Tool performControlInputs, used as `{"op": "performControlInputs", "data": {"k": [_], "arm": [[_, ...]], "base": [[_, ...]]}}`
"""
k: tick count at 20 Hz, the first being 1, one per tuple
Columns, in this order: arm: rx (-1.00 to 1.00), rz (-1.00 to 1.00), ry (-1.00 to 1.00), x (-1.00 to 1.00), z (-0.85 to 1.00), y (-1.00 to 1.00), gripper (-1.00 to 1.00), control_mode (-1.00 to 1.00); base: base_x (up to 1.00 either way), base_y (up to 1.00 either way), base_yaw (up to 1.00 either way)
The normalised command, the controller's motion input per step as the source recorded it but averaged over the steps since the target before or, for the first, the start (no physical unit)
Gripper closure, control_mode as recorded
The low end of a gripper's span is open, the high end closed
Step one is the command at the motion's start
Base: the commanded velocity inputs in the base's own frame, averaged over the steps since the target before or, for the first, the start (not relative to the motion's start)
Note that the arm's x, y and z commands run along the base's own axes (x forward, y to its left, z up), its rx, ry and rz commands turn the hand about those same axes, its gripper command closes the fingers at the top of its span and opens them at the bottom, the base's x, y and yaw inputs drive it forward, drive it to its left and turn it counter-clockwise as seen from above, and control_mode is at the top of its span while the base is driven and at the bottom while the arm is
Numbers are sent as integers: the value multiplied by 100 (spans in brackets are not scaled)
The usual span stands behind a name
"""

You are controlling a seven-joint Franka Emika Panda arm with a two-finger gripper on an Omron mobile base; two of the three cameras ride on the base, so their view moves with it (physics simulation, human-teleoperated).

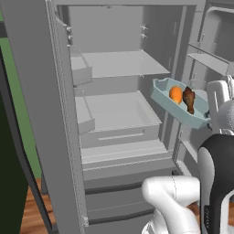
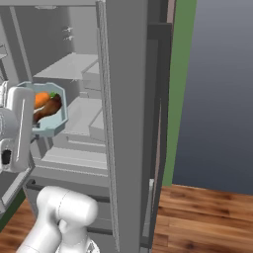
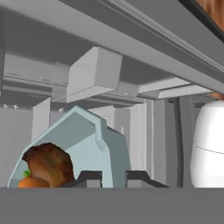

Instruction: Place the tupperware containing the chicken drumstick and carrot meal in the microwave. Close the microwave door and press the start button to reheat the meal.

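Jaws (image 3: 113, 177) clamp the tupperware (image 1: 170, 106) before open grey fridge shelves (image 1: 121, 64).

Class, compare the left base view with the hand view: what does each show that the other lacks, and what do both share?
Left base view only: a front view of the open fridge's shelves and drawer, with the tray tilted in front of them. Hand view only: the jaws gripping the tray's rim. Both: the tray, the drumstick, the carrot and the fridge's inside.
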Motion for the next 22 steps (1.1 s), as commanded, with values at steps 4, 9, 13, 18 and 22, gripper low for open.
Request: {"op": "performControlInputs", "data": {"k": [4, 9, 13, 18, 22], "arm": [[0, 0, 0, 13, 0, 0, 100, -100], [0, 0, 0, 1, 0, 0, 100, 100], [0, 0, 0, 0, 0, 0, 100, 100], [0, 0, 0, 0, 0, 0, 100, 100], [0, 0, 0, 0, 0, 0, 100, 100]], "base": [[0, 0, 0], [0, 4, -4], [-9, 24, -9], [-26, 34, -11], [-47, 45, -10]]}}
